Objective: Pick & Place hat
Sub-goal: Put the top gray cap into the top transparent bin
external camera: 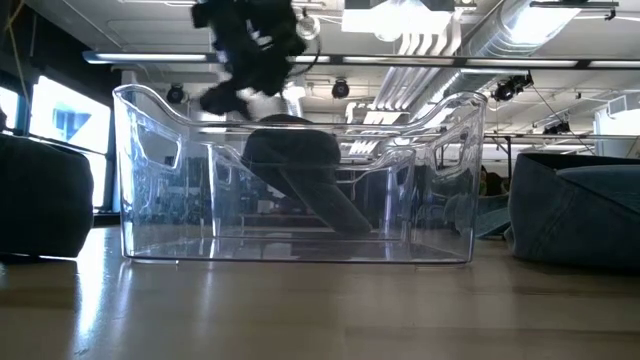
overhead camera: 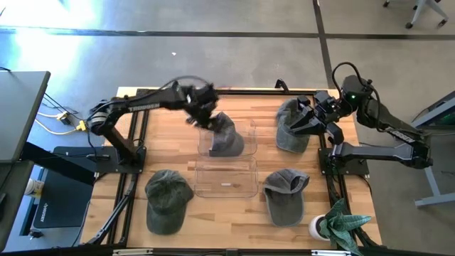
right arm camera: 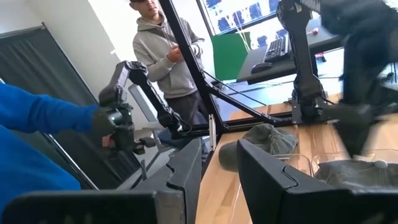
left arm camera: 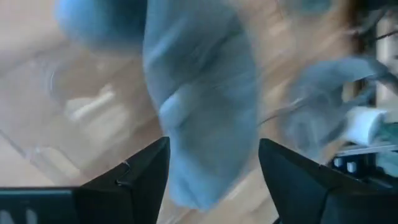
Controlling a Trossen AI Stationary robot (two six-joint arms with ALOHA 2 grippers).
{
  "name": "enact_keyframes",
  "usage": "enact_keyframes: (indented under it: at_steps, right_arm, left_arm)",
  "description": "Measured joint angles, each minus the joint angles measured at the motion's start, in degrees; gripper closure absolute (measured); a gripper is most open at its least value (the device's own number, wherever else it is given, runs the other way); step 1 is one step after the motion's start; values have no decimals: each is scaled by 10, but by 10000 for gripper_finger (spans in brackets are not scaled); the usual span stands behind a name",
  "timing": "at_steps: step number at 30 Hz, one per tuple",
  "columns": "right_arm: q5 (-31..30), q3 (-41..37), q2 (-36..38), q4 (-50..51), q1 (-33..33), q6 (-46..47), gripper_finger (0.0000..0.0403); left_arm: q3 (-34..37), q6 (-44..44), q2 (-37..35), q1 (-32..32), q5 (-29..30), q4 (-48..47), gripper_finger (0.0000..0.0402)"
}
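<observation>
Left gripper (overhead camera: 204, 107) is hanging over the far clear bin (overhead camera: 245, 146) with fingers (left arm camera: 134, 180) spread open — the grey hat (overhead camera: 225, 136) is sitting right below it, inside that bin. Nearer clear bin (overhead camera: 226, 178) is just in front. Right gripper (overhead camera: 302, 121) is waiting off to the side over another hat (overhead camera: 287, 128) on the tabletop (overhead camera: 163, 135), fingers slightly parted.

Both arms are showing dark, near-black jointed links. The left arm (overhead camera: 138, 104) is carrying pale lettering along its link and yellow cabling near its base; the right arm (overhead camera: 387, 124) is glowing green at one joint.
</observation>
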State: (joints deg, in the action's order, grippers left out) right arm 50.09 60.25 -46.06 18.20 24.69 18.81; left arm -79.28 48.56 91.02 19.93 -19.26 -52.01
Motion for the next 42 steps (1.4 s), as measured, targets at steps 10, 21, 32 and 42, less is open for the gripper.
enact_keyframes:
  at_steps: [10, 21, 32, 42]
  right_arm:
    - [0, 0, 0, 0, 0, -4, 304]
    - [-3, 0, 0, 0, 0, 2, 304]
    - [-5, 0, 0, 0, 0, 2, 304]
    - [-5, 0, 0, 0, 0, 2, 304]
  left_arm:
    - [108, 83, -11, -6, -26, 184, 180]
    - [116, 85, -8, -4, -15, 291, 181]
    - [115, 40, -39, -17, -5, 310, 181]
    - [116, 11, -59, -16, 0, 322, 181]
